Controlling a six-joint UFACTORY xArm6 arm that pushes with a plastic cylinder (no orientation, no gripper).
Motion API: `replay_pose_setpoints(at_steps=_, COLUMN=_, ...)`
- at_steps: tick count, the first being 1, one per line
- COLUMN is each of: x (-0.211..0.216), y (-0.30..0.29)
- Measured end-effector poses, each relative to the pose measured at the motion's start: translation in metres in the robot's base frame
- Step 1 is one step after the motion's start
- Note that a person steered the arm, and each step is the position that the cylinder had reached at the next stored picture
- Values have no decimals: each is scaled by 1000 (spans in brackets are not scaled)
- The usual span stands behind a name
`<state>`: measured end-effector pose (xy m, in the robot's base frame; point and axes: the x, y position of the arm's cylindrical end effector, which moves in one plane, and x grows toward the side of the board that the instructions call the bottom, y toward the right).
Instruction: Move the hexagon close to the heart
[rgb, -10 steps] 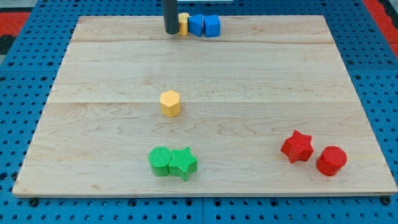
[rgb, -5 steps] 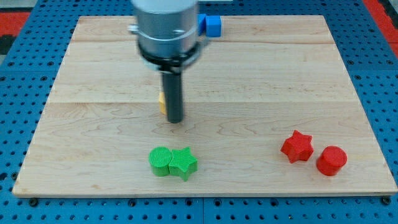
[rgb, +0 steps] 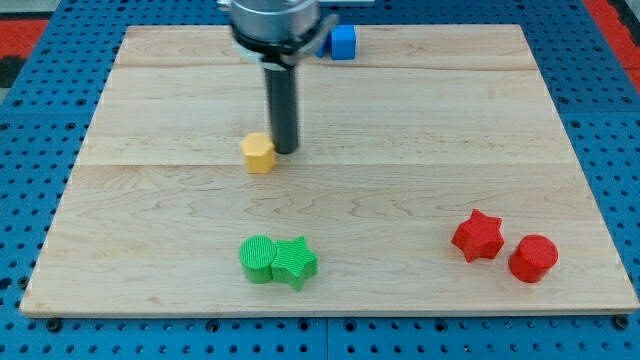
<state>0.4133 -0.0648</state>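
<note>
The yellow hexagon (rgb: 258, 153) lies on the wooden board (rgb: 420, 130), left of centre. My tip (rgb: 285, 150) stands right next to it, touching or nearly touching its right side. The heart does not show: the arm's body covers the spot at the view's top edge, left of the blue cube (rgb: 343, 42).
A green cylinder (rgb: 258, 259) and a green star (rgb: 296, 263) touch each other near the view's bottom. A red star (rgb: 477, 236) and a red cylinder (rgb: 532, 258) sit at the bottom right.
My tip came down from the top edge to the hexagon, then shifted up a little along its right side. The hexagon slid left and slightly towards the view's top.
</note>
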Motion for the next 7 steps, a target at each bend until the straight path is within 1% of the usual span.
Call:
replay_pose_setpoints(at_steps=1, x=24, y=-2)
replay_pose_setpoints(at_steps=2, x=52, y=25)
replay_pose_setpoints(at_steps=3, x=55, y=-25)
replay_pose_setpoints(at_steps=4, x=-1, y=-31)
replay_pose_setpoints(at_steps=5, x=0, y=-43)
replay_pose_setpoints(at_steps=6, x=35, y=-31)
replay_pose_setpoints(at_steps=7, x=18, y=-80)
